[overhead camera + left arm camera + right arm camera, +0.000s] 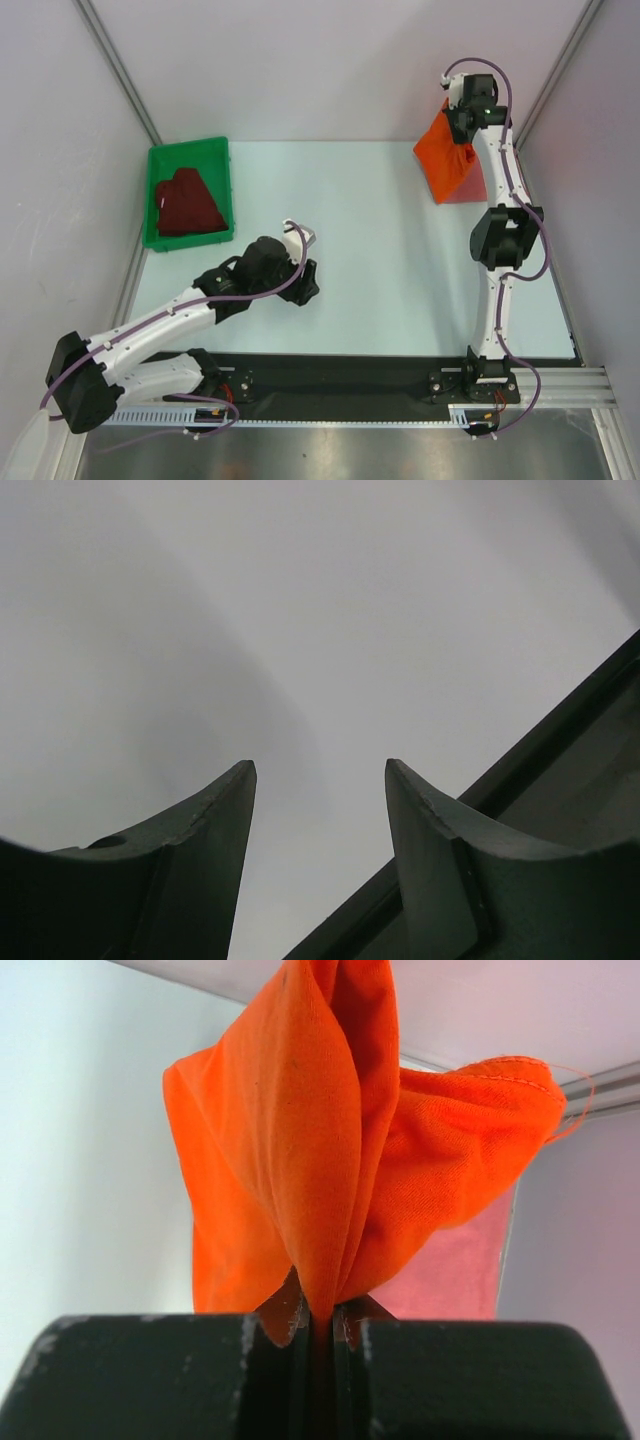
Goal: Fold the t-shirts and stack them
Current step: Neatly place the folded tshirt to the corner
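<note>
Orange t-shirt (443, 160), up at the far right corner of the surface (370, 250)! Clamped in the right gripper (462, 122), bunched into long folds, hung down from the pinch point. Closer in, from the right wrist: right gripper (318, 1312) squeezed tight on a gathered ridge of the orange t-shirt (330, 1160), cloth fanned out either side of the pinch, a stitched hem out to the right.

Just behind, pink t-shirt (455, 1270), flat and partly covered. From above, only a strip of the pink t-shirt (475, 190) visible below the orange, beside the right arm. Touching or not, could not tell.

Over at the far left, maroon t-shirt (188, 205), crumpled inside the green bin (190, 150), well apart from the other two.

Left gripper (303, 282), low over the near left of the surface, nothing in it. From the left wrist: left gripper (320, 770) spread well apart, dark curved fingers (215, 840), just blank grey surface and its dark edge rail beyond.
</note>
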Motion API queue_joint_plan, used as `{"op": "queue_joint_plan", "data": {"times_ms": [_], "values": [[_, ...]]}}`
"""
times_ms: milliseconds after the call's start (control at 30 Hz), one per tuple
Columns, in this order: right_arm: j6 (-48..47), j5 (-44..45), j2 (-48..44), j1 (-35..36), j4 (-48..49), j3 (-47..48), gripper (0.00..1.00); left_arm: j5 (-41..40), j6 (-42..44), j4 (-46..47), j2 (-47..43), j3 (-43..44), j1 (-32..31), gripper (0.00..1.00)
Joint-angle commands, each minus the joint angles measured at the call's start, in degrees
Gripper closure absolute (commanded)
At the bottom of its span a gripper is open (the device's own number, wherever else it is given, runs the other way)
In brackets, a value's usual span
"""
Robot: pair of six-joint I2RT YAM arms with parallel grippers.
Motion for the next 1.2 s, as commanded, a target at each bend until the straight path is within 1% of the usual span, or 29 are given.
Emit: {"op": "queue_joint_plan", "data": {"times_ms": [0,100,133,200,367,633,967,1167], "values": [[-1.3,-0.7,0.5,-0.9,4.2,2.5,1.0,1.1,0.4,-2.6,-2.6,-0.4,0.5,0.4],[-1.2,-1.4,1.1,-0.9,4.0,2.9,1.0,2.3,0.3,-4.1,-3.8,-1.2,0.5,0.4],[-1.2,-1.6,1.6,-2.6,4.0,2.9,1.0,2.3,0.4,-5.3,-4.7,-1.1,0.5,0.4],[-1.4,-2.0,2.1,-2.9,4.0,3.2,1.0,2.2,0.4,-6.2,-5.6,-1.2,0.5,0.4],[-1.5,-1.6,3.9,-3.8,4.1,4.7,1.0,3.6,0.4,-8.0,-7.3,0.3,0.5,0.39],[-1.8,-1.4,4.1,-5.3,5.7,3.7,1.0,3.1,1.9,-9.7,-4.9,3.0,0.8,0.39],[-2.0,-2.8,2.8,-8.3,7.4,0.4,1.0,3.2,2.5,-9.9,-4.1,3.1,0.8,0.39],[-1.9,-3.0,5.7,-8.8,7.3,1.8,1.0,3.8,3.2,-10.0,-3.8,3.1,0.8,0.39]]}}
